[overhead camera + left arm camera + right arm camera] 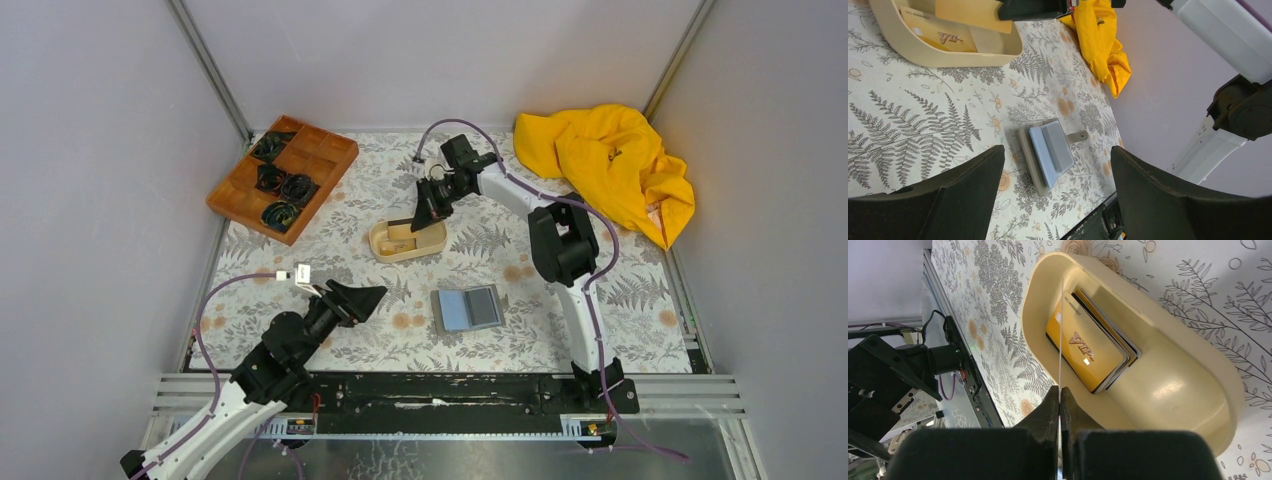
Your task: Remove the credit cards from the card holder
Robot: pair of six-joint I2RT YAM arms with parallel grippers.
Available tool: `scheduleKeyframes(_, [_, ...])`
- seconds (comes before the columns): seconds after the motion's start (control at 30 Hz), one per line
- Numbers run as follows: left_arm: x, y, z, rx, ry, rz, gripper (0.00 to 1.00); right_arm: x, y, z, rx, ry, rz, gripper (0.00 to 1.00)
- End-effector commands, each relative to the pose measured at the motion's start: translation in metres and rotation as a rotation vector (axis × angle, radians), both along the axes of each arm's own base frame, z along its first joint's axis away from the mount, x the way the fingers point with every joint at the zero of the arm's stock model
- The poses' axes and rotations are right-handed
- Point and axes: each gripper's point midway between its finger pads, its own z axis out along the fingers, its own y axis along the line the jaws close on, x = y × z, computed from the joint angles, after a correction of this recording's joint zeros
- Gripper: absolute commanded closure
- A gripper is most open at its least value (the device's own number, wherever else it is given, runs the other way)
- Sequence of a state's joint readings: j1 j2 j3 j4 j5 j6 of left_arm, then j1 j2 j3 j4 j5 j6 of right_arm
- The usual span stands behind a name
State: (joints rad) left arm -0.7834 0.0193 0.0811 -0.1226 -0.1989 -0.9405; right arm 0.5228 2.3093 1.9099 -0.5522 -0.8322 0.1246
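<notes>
On my top feed the L claw [372, 296] hangs low over the fern-print tablecloth [480, 250] at near-left. It's released, jaws spread wide w/ nothing btwn them. Its wrist cam shows the card holder [1048, 152] lying open and flat on the cloth, pale blue-grey inside facing up, w/ a small tab sticking out on one side. The holder is near that claw, to its right, and not touching it. The R claw [1060, 395] is clenched on one credit card [1060, 330], which the R wrist cam gives me edge-on as a thin line. The L wrist cam shows its face as tan-gold. The card is over the beige oval tray [1173, 390], above the stack of cards [1088, 355] lying inside, whose top one is gold w/ "VIP" on it. Can't tell if the held card's lower edge touches the stack. The tray sits mid-tbl, beyond the holder and apart from it. Far-left there's a brown compartment tray [330, 150] w/ dark coiled items [283, 212] in several cells. Far-right corner has a crumpled yellow cloth [610, 165].
</notes>
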Motion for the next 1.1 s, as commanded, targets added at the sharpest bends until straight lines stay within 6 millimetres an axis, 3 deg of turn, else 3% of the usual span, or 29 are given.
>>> scheduleKeyframes(0.0, [0.002,0.007,0.008,0.007,-0.029,0.027,0.15,-0.010,0.013,0.021,0.051,-0.033,0.051,1.00])
scheduleKeyframes(0.5, [0.004,0.007,0.001,0.021,-0.020,0.033,0.15,-0.014,0.028,-0.007,0.013,0.020,0.080,1.00])
scheduleKeyframes(0.77, [0.004,0.007,-0.003,0.029,-0.010,0.035,0.15,-0.014,0.035,-0.012,0.001,0.029,0.083,1.00])
scheduleKeyframes(0.83, [0.004,0.008,-0.002,0.032,-0.011,0.037,0.15,-0.013,0.035,-0.011,0.001,0.026,0.079,0.81])
scheduleKeyframes(0.93, [0.004,0.009,-0.002,0.034,-0.011,0.040,0.15,-0.011,0.033,-0.007,-0.011,-0.001,0.062,0.61])
scheduleKeyframes(1.07, [0.004,0.008,-0.003,0.032,-0.008,0.040,0.15,-0.007,0.028,0.002,-0.035,-0.053,0.025,0.55])
